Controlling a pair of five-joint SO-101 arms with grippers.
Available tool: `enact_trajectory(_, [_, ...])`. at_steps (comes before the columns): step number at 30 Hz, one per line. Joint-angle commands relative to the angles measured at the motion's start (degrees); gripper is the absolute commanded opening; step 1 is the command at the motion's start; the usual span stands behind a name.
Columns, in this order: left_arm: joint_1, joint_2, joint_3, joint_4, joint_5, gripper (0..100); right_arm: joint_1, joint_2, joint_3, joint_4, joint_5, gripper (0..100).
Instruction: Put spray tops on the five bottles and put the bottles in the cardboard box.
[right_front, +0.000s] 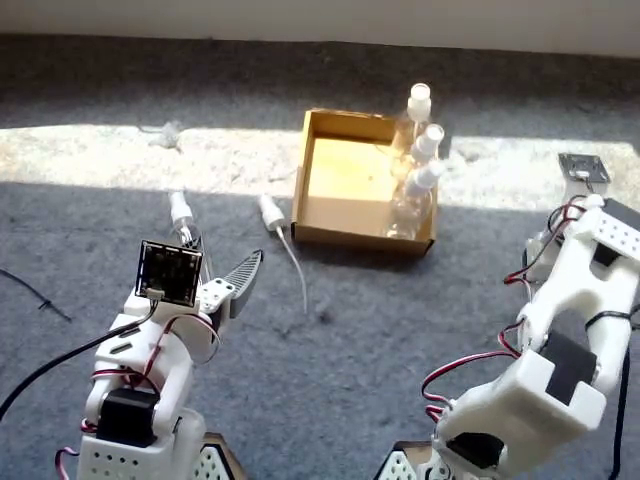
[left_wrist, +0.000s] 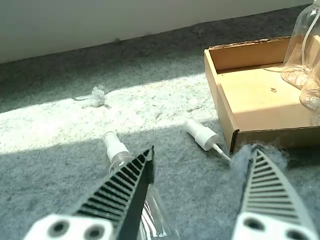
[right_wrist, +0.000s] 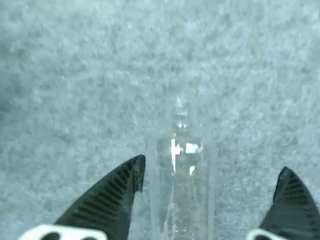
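Three capped bottles (right_front: 428, 140) boxed in cardboard box (right_front: 340, 170), upper centre of high view; fourth capped bottle (right_front: 182, 215) and loose spray top (right_front: 270, 212) lie left of it; uncapped bottle (right_wrist: 181, 190) sits between wide-open right gripper (right_wrist: 212, 166); left gripper (left_wrist: 202, 150) wide, empty.

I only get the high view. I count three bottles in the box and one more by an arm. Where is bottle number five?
Observer: The right wrist view has it: a clear bottle on the carpet, between the open fingers of the right end effector.
Operator: Does it have its top on?
Observer: No, its neck is bare.
Operator: Is the left one open too?
Observer: Yes. The left end effector is open, with the topped bottle beside one finger.
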Motion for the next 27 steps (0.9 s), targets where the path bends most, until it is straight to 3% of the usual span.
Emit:
enact_trajectory(1, [0.84,-0.13,-0.22,-1.23,0.35,27,-4.35,-0.48,-4.62,0.4,-2.29,34.9])
enact_trajectory(13, [0.84,-0.31,-0.31,-1.23,0.35,27,-4.26,13.67,-4.97,0.57,-2.2,34.9])
enact_trajectory(20, [0.84,-0.22,-0.31,-1.23,0.35,27,-4.35,14.73,-5.14,0.4,-2.11,34.9])
enact_trajectory(27, [0.84,-0.22,-0.31,-1.32,0.35,27,-4.26,14.73,-5.05,0.75,0.97,26.2])
